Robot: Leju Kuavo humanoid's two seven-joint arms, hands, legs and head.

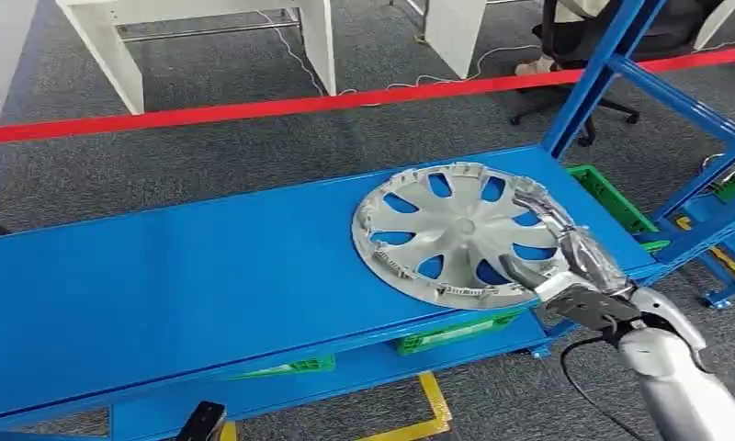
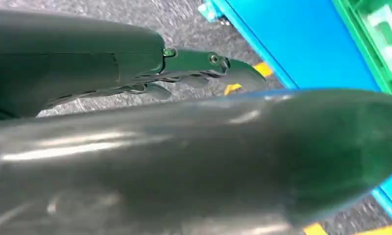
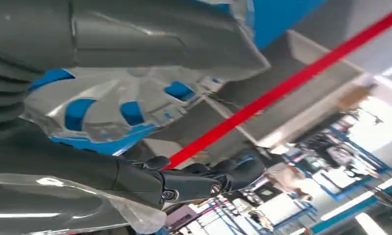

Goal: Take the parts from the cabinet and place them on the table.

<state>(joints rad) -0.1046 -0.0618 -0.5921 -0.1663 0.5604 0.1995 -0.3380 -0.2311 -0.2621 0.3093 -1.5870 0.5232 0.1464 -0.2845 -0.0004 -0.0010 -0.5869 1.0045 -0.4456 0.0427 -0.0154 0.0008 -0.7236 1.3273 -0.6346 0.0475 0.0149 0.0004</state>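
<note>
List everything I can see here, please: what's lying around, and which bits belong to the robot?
hubcap: one, silver, lying on the blue table, near its right end
table: one, blue, across the middle
crates: green, under and beyond the table's right end
tape barrier: one, red, stretched across behind the table
shelf frame: blue, at right
office chair: one, black, beyond the tape
white desks: at the top
floor tape: yellow, under the table
right hand: open at the hubcap's near-right rim
left hand: dark, hanging over the grey carpet, holding nothing
</note>
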